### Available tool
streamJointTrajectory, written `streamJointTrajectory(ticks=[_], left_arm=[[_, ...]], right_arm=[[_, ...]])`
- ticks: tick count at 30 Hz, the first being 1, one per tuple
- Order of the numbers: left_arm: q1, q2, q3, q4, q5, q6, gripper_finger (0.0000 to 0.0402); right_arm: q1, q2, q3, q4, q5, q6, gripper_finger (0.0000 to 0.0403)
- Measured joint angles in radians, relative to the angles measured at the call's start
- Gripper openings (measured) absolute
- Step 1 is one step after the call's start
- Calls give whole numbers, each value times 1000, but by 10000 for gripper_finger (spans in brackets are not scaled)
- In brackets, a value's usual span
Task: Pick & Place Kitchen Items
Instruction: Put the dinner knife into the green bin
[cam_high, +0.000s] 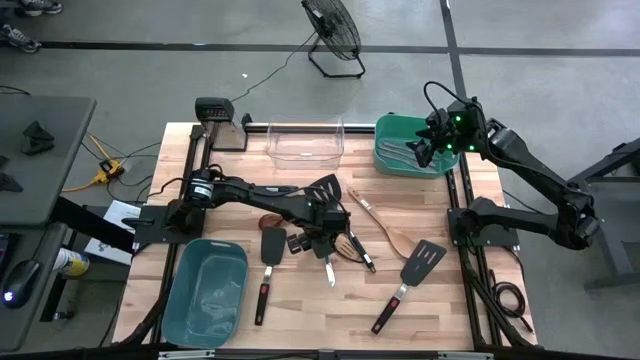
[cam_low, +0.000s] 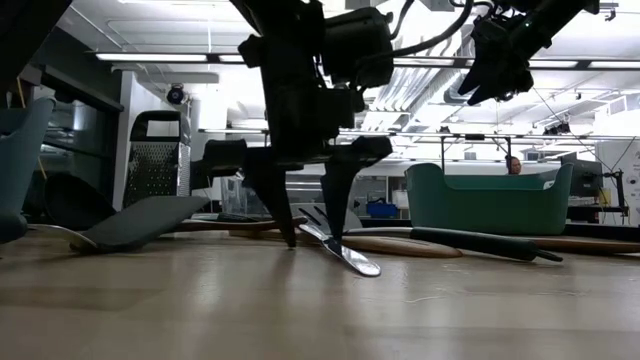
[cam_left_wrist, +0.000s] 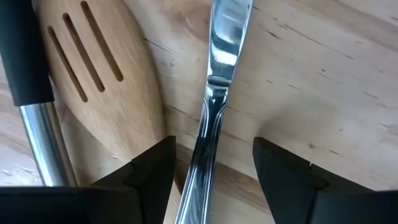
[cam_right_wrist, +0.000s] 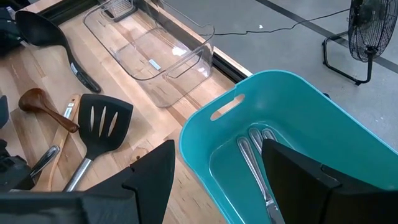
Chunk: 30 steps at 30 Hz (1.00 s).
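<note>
My left gripper (cam_left_wrist: 212, 177) is open and low over the table's middle (cam_high: 320, 245), fingers pointing down. Its fingers stand on either side of a silvery table knife's handle (cam_left_wrist: 207, 134) without touching it. The knife (cam_high: 328, 270) lies flat on the wood, next to a wooden slotted spatula (cam_left_wrist: 87, 74) and a black-gripped metal handle (cam_left_wrist: 28, 93). My right gripper (cam_right_wrist: 217, 180) is open and raised above the green tub (cam_high: 410, 150) at the far right. Silvery pieces (cam_right_wrist: 255, 158) lie in that tub.
Black turners (cam_high: 272, 248) (cam_high: 425, 258), a wooden spoon (cam_high: 385, 228), a black ladle (cam_high: 325, 188) and a dark wooden spoon (cam_high: 270, 220) lie around the left gripper. A teal tub (cam_high: 208, 290) stands near left and a clear bin (cam_high: 305, 140) at the far edge.
</note>
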Motion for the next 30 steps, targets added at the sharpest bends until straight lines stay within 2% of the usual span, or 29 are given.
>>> streamJointTrajectory(ticks=[4, 23, 30], left_arm=[[1, 13, 3, -5, 3, 0, 189], [19, 33, 1, -8, 13, -5, 38], [19, 34, 1, -2, 13, -45, 38]], right_arm=[[0, 0, 0, 0, 0, 0, 233], [0, 0, 0, 0, 0, 3, 233], [0, 0, 0, -1, 0, 3, 233]])
